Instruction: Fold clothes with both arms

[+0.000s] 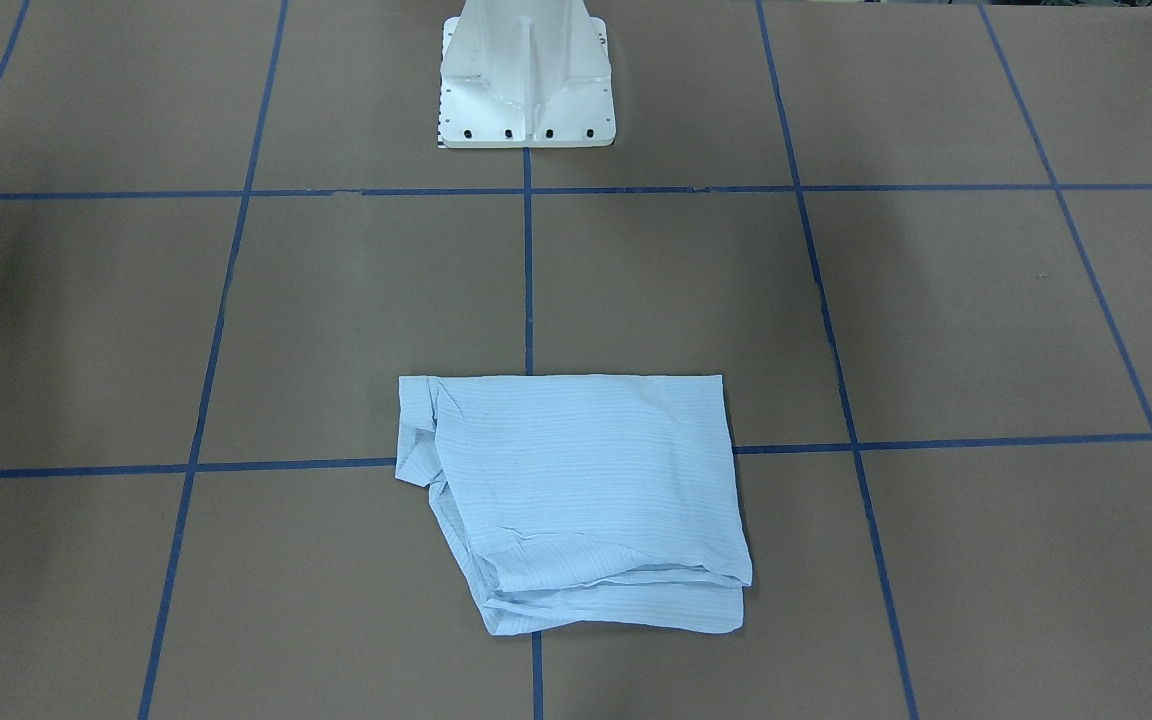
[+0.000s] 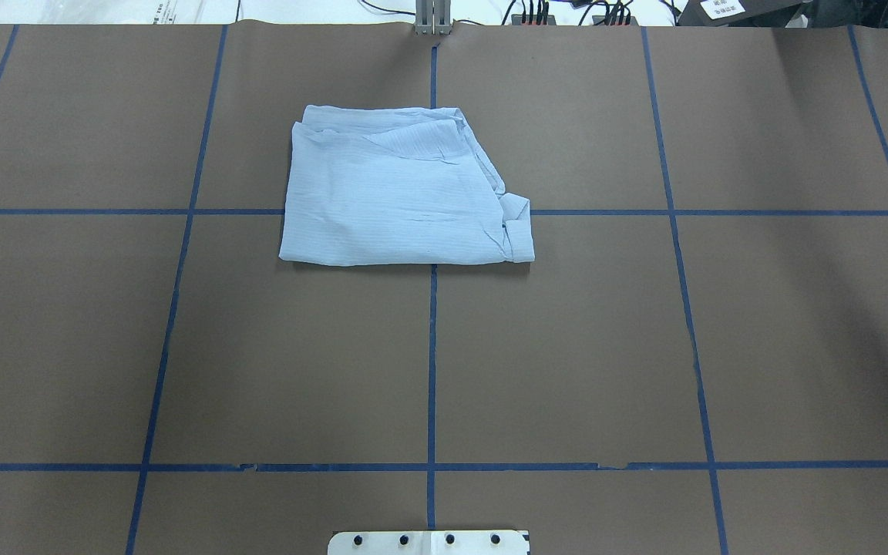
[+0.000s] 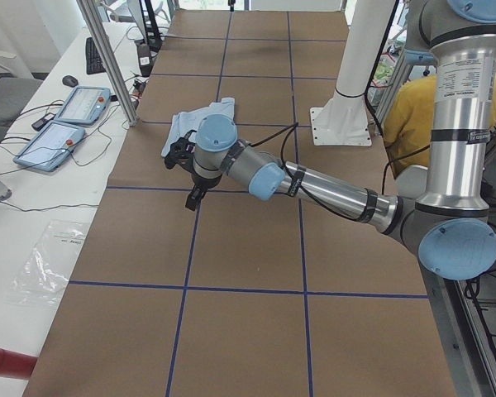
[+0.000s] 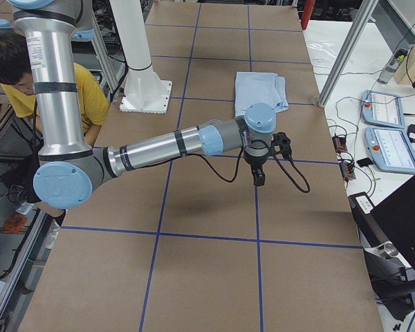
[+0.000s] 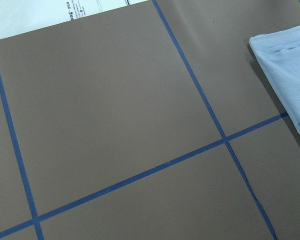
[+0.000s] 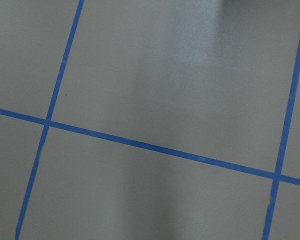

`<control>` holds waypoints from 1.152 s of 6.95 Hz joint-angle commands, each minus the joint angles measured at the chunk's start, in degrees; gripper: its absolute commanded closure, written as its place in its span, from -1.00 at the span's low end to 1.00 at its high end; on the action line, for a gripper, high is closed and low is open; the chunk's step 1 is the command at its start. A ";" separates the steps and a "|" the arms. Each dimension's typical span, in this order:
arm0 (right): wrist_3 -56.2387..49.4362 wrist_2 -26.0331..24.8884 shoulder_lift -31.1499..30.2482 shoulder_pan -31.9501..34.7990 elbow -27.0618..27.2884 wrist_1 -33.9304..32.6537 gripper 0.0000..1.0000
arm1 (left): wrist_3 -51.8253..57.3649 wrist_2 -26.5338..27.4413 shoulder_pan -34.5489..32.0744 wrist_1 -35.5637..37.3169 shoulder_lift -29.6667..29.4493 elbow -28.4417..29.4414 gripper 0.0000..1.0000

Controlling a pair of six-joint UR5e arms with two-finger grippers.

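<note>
Left gripper (image 3: 193,197): jaw state unreadable. It only shows properly in the side view, plus a black sliver at the front view's edge, so can't tell wide or narrow. It hangs over bare brown paper, fingers pointing down, nothing seen in it. Right gripper (image 4: 258,173): same story, can't tell the opening. It points down over bare paper on the opposite side and touches nothing. Left arm (image 3: 331,192) and right arm (image 4: 152,149) each reach out high over the table (image 2: 105,347). Shirt (image 2: 398,193) is light blue with fine stripes, folded into a rough rectangle, lying flat on the half of the table away from the white pedestal base (image 1: 526,90). It straddles the centre line of the blue tape grid (image 2: 432,370) and one cross line. Layered edges show along its far side, and a small flap sticks out at one corner toward the robot's right. Both grippers are well apart from it. Left wrist view catches only one corner of the shirt at frame right; right wrist view shows only paper and tape. Person in yellow (image 4: 90,97) sits behind the base.
</note>
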 commanded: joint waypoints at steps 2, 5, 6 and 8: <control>-0.17 -0.04 0.00 -0.54 -0.29 1.61 -1.00 | 0.01 0.55 -0.01 0.03 0.08 0.63 -1.00; -0.08 -0.13 -0.09 -0.63 -1.60 2.94 -1.00 | 0.01 0.55 0.08 0.03 -0.45 0.10 -1.00; -0.08 -0.04 -0.01 -0.63 -1.60 3.03 -1.00 | 0.01 0.46 0.08 0.03 -0.45 0.45 -1.00; 0.10 -0.04 0.00 -0.63 -1.60 3.72 -1.00 | -0.08 0.37 0.08 -0.06 -0.54 0.54 -1.00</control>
